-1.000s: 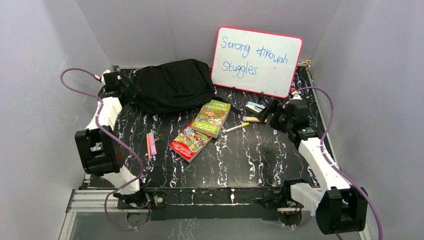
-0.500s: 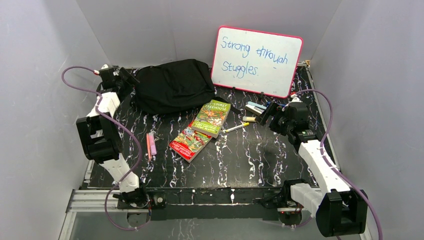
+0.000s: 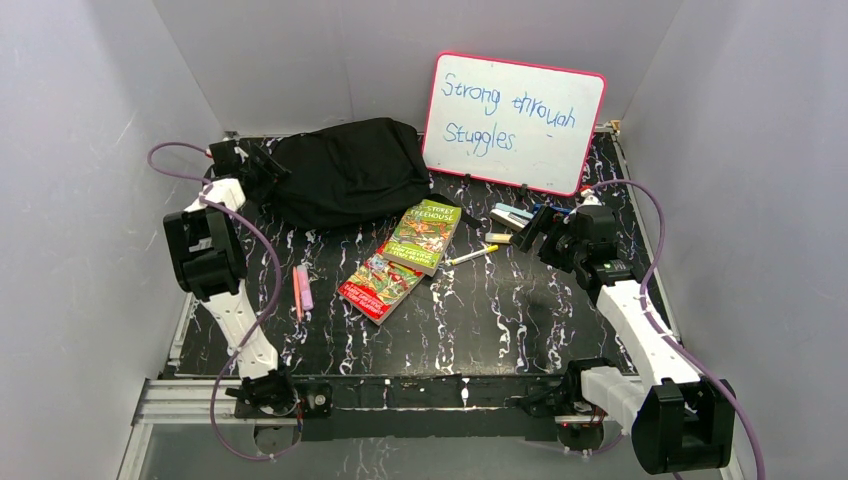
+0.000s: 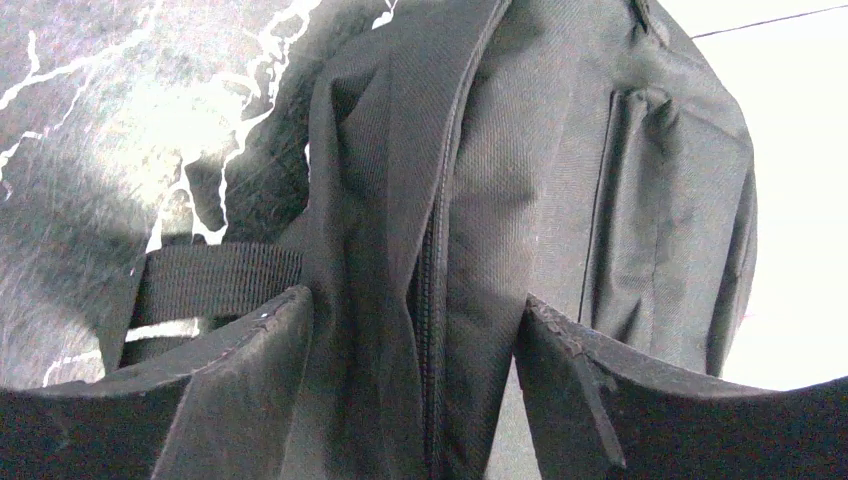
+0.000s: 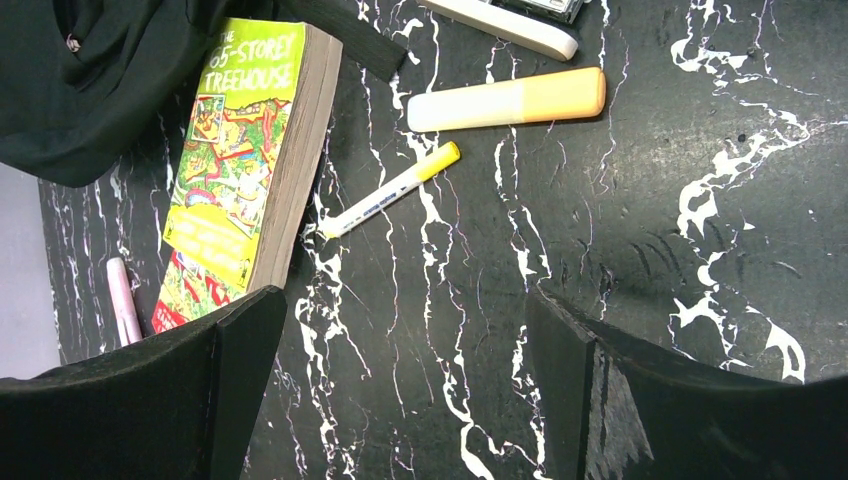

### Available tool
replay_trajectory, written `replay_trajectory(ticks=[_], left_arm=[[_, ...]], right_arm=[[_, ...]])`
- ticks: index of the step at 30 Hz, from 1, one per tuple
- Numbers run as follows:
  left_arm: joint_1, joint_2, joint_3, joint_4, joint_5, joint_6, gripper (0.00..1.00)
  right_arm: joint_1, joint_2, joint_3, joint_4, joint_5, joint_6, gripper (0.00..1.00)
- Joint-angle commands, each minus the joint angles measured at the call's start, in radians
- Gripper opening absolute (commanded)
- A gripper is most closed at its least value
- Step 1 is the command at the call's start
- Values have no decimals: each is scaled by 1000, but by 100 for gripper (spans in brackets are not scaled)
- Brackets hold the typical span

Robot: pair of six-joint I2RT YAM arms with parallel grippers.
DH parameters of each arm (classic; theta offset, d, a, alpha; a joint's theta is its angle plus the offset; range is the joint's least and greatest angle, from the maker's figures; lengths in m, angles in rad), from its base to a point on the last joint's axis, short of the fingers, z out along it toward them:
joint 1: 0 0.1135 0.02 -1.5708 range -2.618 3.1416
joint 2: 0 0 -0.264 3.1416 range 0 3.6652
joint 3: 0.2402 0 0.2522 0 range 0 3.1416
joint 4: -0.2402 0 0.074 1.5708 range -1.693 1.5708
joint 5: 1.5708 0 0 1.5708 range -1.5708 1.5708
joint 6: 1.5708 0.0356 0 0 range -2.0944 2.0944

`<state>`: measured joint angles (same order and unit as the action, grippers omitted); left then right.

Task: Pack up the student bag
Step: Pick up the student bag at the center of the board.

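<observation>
I am working in a robotics lab cell: plain grey panels [image 3: 70, 150] are enclosing my black marbled table [image 3: 500, 320] on 3 sides, and an aluminium rail [image 3: 180, 398] is edging its near side.

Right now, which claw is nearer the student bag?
Left. The left claw is open astride the zip of the student bag, at its left edge; the right claw hovers over the table to the right of the books.
</observation>
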<state>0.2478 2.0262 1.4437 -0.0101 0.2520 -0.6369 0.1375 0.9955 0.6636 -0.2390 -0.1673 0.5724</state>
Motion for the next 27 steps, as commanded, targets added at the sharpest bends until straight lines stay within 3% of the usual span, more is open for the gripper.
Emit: replay_trajectory(ticks=[1,5,9,15,20,27], left_arm=[[5,31,77,36,141,-29,67],[6,55,108,37,183,-26,55],[6,48,121,41,215,-21,26],[7,4,178,18,254,14,0],[7,-98,241,-29,221,66,0],[7,-182,443,-205,94,160,0]], right_arm=[[-4,-22,6,4,1,-3,99],[-6,-27,4,2,4,0,99],[-6,-32,-2,1,2,2,99],[-5,-51,-7,-13,16,1,99],[-6,-62,-3,-22,35,-8,99],[-6,-52,8,-23,28,-8,99]])
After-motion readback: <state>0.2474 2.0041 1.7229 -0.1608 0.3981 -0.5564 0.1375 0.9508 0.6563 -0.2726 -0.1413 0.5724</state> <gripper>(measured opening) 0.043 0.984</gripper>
